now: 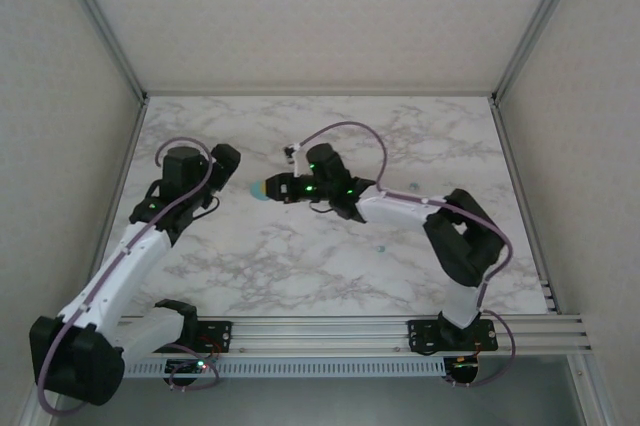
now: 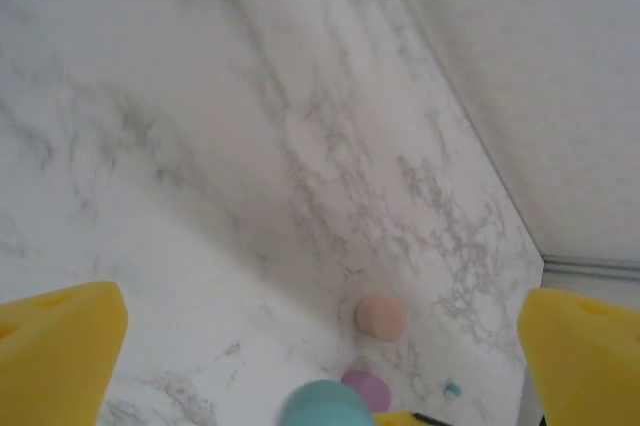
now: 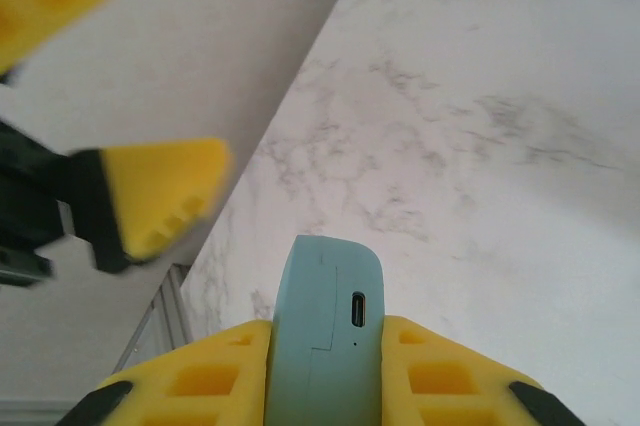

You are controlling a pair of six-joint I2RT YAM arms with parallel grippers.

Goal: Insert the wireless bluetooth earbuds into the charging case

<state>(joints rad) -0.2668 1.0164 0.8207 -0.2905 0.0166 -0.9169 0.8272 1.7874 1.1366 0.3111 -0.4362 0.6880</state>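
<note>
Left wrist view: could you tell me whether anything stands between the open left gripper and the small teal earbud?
Nothing visible does. The teal earbud lies on bare marble ahead of the left gripper's spread fingers; the teal case and a purple piece sit apart to its left.

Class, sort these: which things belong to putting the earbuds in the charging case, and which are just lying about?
Job in hand: teal charging case, clamped in the right gripper; tiny teal earbud on the table.
Lying about, it seems: pink rounded piece; purple rounded piece.
</note>
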